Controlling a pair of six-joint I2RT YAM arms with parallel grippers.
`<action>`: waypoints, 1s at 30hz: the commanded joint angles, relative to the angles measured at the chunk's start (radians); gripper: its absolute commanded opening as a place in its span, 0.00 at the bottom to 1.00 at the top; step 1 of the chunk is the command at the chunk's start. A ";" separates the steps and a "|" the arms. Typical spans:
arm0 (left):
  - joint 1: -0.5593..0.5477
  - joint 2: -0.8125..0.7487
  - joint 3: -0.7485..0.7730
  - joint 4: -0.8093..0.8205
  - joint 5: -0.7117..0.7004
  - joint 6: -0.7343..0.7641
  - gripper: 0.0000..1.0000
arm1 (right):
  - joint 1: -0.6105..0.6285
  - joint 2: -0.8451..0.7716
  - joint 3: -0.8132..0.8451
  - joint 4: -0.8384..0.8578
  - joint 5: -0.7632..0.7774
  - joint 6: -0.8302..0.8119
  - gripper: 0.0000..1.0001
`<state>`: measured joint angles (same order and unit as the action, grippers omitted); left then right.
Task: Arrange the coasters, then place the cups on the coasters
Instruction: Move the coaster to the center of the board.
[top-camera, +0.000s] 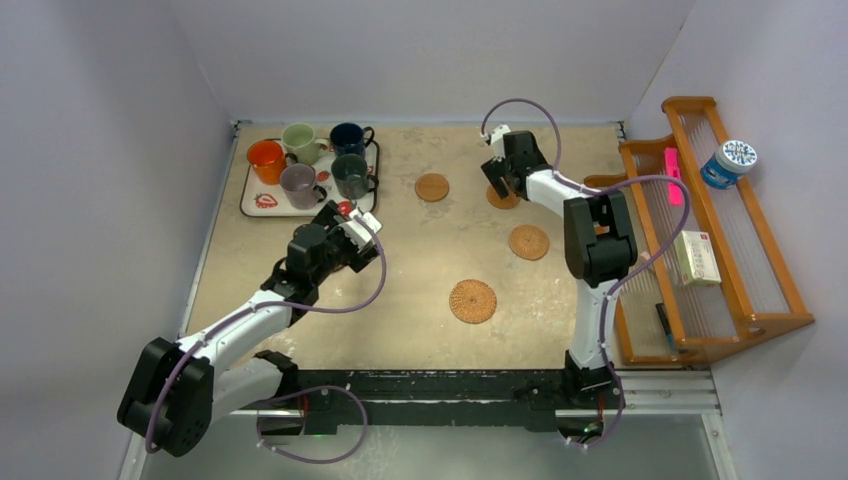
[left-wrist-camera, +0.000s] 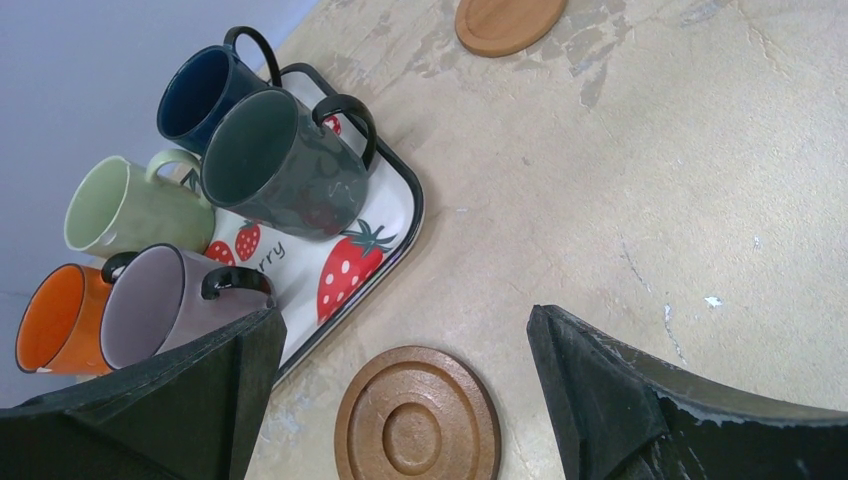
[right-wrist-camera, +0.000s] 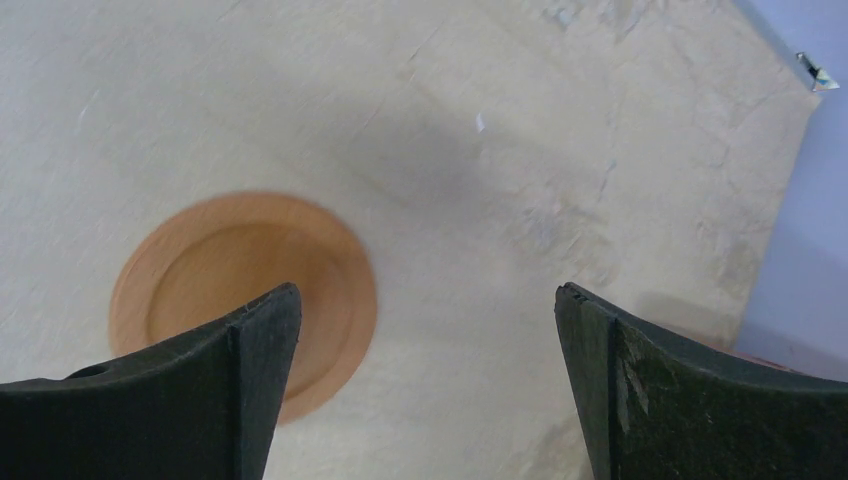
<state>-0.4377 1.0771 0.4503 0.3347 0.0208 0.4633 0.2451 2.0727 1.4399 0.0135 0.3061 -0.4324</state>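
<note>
Five cups stand on the strawberry-print tray (top-camera: 262, 203) at the back left: orange (top-camera: 267, 160), pale green (top-camera: 300, 142), navy (top-camera: 348, 137), mauve (top-camera: 298, 184) and dark green (top-camera: 351, 175). My left gripper (top-camera: 350, 220) hovers open just in front of the tray, over a dark ringed coaster (left-wrist-camera: 417, 415) lying flat between its fingers. A plain coaster (top-camera: 432, 187) and two woven coasters (top-camera: 529, 242) (top-camera: 472, 301) lie mid-table. My right gripper (top-camera: 497, 172) is open at the back, above the table, with a tan coaster (right-wrist-camera: 230, 270) by its left finger.
A wooden rack (top-camera: 700, 300) fills the right side, holding a blue-and-white jar (top-camera: 728, 163), a pink item (top-camera: 673, 175) and a small box (top-camera: 697, 257). White walls close in the table on the left, back and right.
</note>
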 joint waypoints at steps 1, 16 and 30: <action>0.006 0.006 0.010 0.036 0.024 -0.008 1.00 | -0.019 0.056 0.083 0.024 0.040 0.012 0.99; 0.006 0.016 0.013 0.035 0.015 -0.005 1.00 | -0.053 0.193 0.165 0.083 0.189 -0.019 0.99; 0.005 0.012 0.014 0.039 -0.002 0.000 1.00 | -0.053 -0.125 0.098 0.068 0.046 0.109 0.99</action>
<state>-0.4377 1.0935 0.4503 0.3347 0.0216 0.4637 0.1886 2.1471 1.5616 0.0872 0.4240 -0.3927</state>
